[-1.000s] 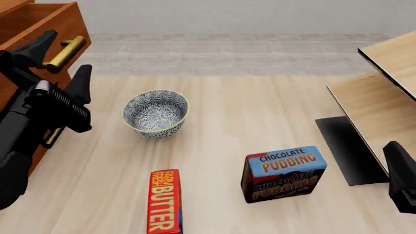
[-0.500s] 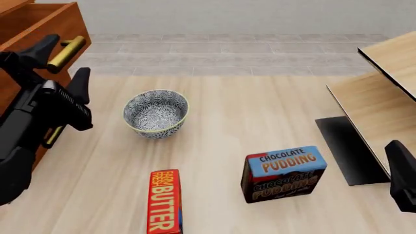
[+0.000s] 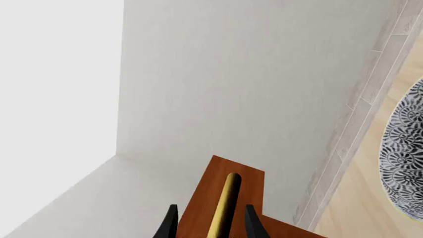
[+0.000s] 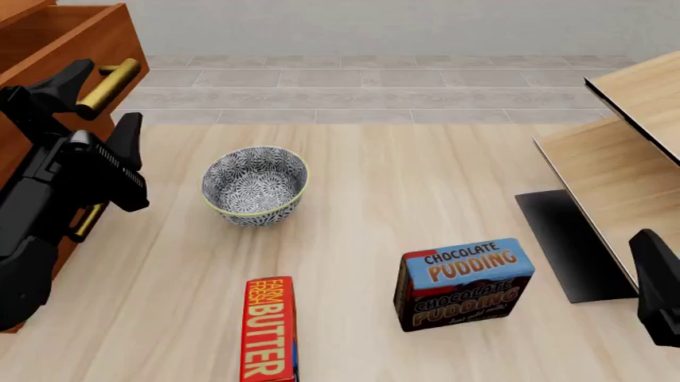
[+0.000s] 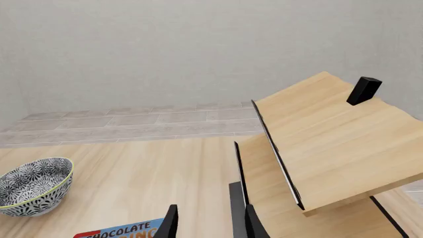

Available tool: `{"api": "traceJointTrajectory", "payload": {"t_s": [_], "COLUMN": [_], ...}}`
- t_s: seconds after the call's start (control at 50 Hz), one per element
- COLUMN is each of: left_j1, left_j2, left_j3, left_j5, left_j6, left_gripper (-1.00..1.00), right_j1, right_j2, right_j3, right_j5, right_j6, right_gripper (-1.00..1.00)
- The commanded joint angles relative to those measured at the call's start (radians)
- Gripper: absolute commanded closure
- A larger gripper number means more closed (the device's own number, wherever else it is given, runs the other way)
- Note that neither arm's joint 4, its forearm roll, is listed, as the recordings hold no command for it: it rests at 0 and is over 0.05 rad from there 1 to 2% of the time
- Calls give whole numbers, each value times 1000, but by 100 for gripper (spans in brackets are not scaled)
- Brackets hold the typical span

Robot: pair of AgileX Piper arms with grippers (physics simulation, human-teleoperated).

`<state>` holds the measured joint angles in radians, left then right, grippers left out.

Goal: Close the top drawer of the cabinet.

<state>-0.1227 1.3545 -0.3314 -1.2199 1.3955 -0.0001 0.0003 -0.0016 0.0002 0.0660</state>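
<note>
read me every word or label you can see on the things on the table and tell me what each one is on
"FARM FRESH BUTTER": on the butter box.
"CHOCOLATE PUDDING": on the top face of the pudding box.
"CHOCOLATE PUDDING" again on its front face; the small line beneath it is too blurred to read.
The bowl carries only a pattern, no text.

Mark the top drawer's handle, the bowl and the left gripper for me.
top drawer handle (image 4: 108,84), front view, middle of the brass bar
bowl (image 4: 255,185), front view, patterned inside
left gripper (image 4: 102,102), front view, gap between its open jaws
</note>
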Motion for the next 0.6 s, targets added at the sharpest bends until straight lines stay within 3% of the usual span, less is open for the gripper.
{"api": "traceJointTrajectory", "payload": {"t_s": [0.02,0.6], "left_j1": [17,63], "left_j2": [13,44], "left_j3": [-7,-26], "left_j5": [0,0], "left_j6": [-1,-5], "left_gripper": [-100,-100], "right_j1": [-2,-3], "right_j2": [0,0], "right_j3": [-1,0], "right_j5": [1,-1], "right_j6": [2,3], "right_gripper": [-100,-100]}}
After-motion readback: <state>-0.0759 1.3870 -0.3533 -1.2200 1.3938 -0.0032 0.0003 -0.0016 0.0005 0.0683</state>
